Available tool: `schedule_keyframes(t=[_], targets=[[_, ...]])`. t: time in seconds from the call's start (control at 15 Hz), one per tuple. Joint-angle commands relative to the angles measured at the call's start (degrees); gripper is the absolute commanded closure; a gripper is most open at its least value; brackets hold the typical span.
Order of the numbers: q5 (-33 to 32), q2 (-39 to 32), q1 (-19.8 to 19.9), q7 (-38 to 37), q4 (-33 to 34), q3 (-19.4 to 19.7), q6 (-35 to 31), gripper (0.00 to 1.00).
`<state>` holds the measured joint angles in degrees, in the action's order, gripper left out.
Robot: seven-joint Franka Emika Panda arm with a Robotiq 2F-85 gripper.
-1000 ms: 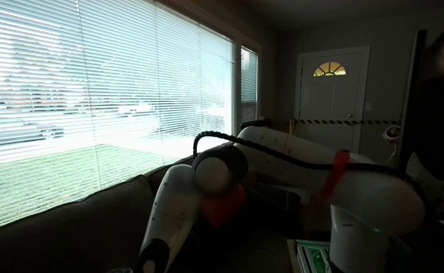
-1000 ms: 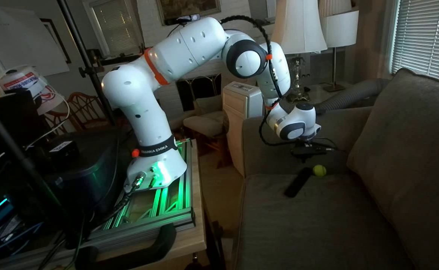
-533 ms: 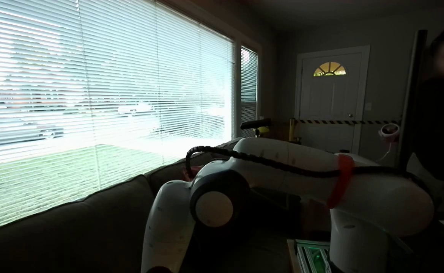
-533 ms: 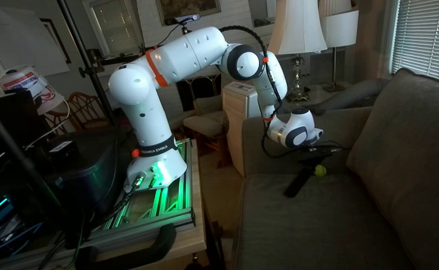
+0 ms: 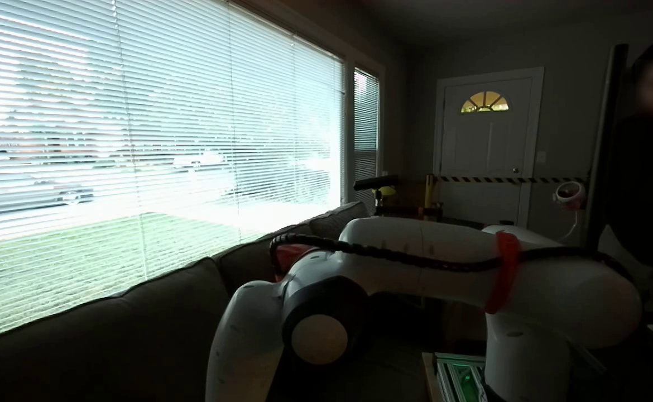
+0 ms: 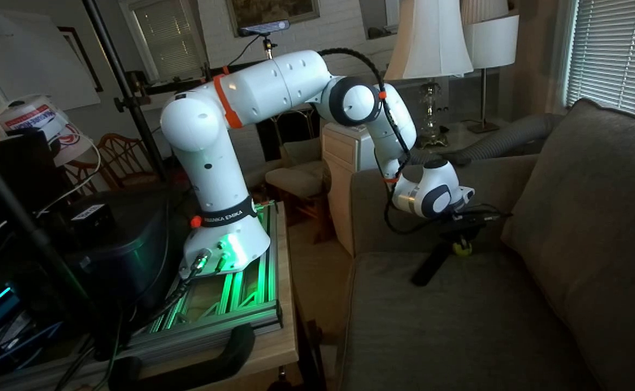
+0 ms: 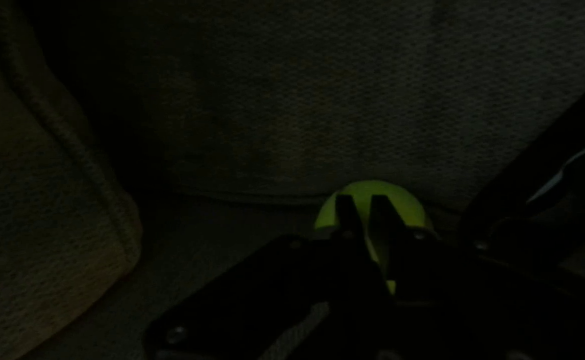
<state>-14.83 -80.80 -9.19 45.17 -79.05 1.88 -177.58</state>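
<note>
The claw [image 7: 363,201] was narrowly parted and held nothing; the yellow-green ball [image 7: 372,188] (round, with no long axis) lay just below it, touching or not I couldn't tell.

The arm [image 6: 290,81] arches over, its narrowly parted pincer [image 7: 362,201] pointing down.

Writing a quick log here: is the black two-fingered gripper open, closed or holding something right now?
Black two-fingered gripper: slightly open, a narrow gap between its dark fingers, holding nothing; the round yellow-green tennis ball shows behind them.
</note>
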Motion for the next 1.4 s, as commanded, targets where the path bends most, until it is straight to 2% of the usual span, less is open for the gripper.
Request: schedule_keyframes(t=[0.0, 0.2, 0.27, 0.47, 0.6, 0.87, 1.0, 1.07, 1.33], targets=[[-2.0, -2.82, 0.13, -4.78, 4.97, 0.04, 1.27, 0.53], [-2.3, -1.67, 2.1, -5.68, 4.84, -2.52, 1.93, 0.31], [-2.44, -1.17, 3.38, -5.45, 4.52, -4.47, 2.13, 0.22], [-2.91, 1.17, 9.22, -2.81, 1.59, -13.87, 2.93, 0.01], [-3.0, 1.5, 11.87, -1.88, 0.63, -17.93, 3.73, 0.0], [-1.85, 0.68, 12.84, -2.48, 0.31, -16.52, 5.27, 0.0], [-2.04, 0.73, 13.83, -1.76, -0.76, -17.48, 6.61, 0.0], [-2.37, 1.05, 15.3, -0.02, -1.9, -19.33, 8.71, 0.0], [-1.97, 0.42, 16.12, 1.73, -2.18, -18.56, 11.69, 0.0]])
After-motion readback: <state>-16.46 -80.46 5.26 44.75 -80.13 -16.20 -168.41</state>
